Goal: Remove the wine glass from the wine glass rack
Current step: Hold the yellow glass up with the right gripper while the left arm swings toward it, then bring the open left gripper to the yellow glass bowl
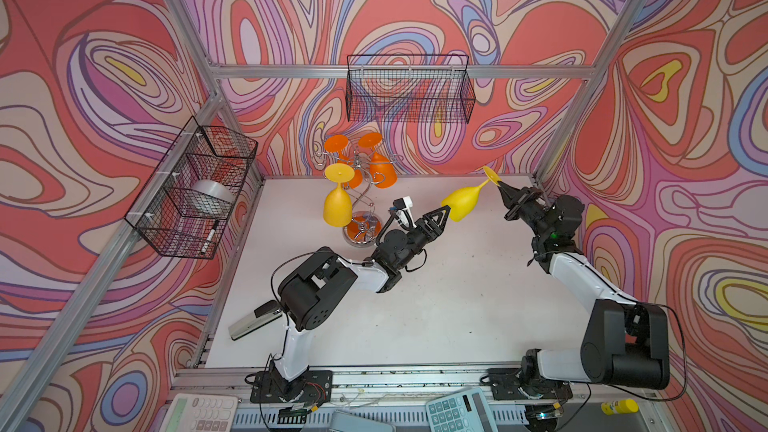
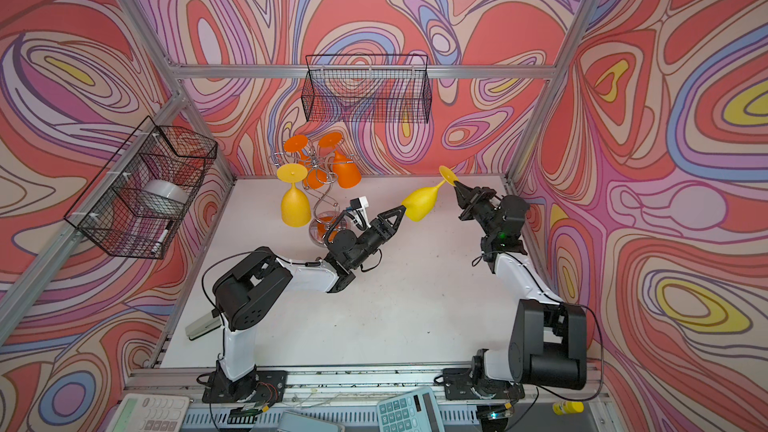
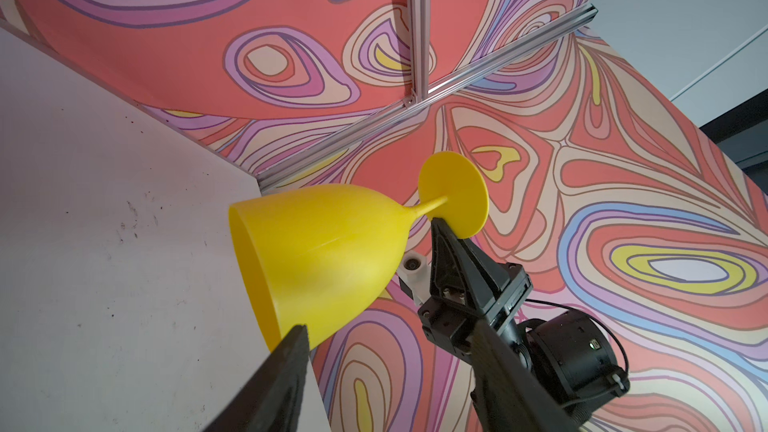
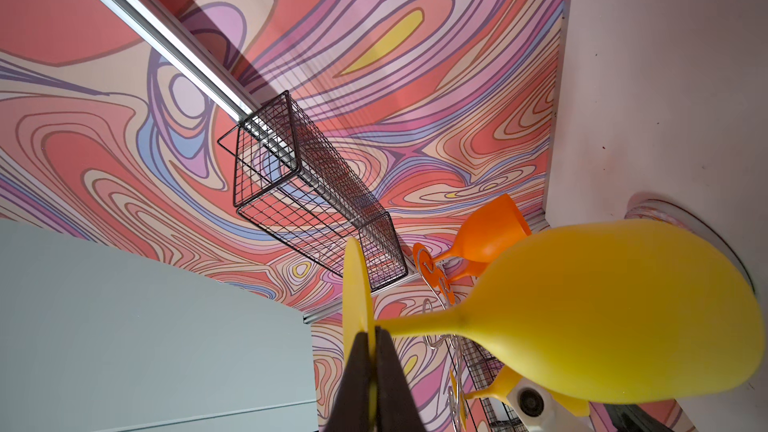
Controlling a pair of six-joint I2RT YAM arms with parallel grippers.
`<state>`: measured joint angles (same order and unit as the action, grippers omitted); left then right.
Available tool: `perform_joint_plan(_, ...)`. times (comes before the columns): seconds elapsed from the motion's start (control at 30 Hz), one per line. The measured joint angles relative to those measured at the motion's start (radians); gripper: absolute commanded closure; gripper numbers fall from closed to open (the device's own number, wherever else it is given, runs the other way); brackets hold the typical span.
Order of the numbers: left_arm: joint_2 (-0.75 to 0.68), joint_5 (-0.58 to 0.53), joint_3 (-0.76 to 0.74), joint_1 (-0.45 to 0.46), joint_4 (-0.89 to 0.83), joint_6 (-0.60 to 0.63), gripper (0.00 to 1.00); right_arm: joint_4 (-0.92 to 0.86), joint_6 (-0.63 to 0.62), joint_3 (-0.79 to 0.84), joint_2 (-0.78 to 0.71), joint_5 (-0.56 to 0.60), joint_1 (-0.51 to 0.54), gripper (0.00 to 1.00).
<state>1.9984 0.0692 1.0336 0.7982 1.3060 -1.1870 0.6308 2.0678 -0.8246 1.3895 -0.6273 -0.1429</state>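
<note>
Two grippers are working the wine glass point(image 1: 461, 201): your right gripper point(image 1: 500, 185) is pinching its foot, holding it aloft right of the rack point(image 1: 357, 159); your left gripper point(image 1: 444, 214) is hanging open at the bowl.

Bright, even light, faint shadows on the tabletop point(image 1: 436, 317). Both top views bend at edges; wrist views blur up close.

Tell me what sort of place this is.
Most likely a robot test booth, not a home: a left arm and right arm bolted to a front rail, bare aluminium framing carrying printed swirl-patterned walls, and coloured wine glasses hung on a chrome rack as props.
</note>
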Motion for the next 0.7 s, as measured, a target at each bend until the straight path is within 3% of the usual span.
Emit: perform_joint_plan(0.7, 0.091, 0.137, 0.118, -0.047, 0.003, -0.023, 0.37, 0.036, 0.000, -0.045, 0.037, -0.024, -0.068, 1.00)
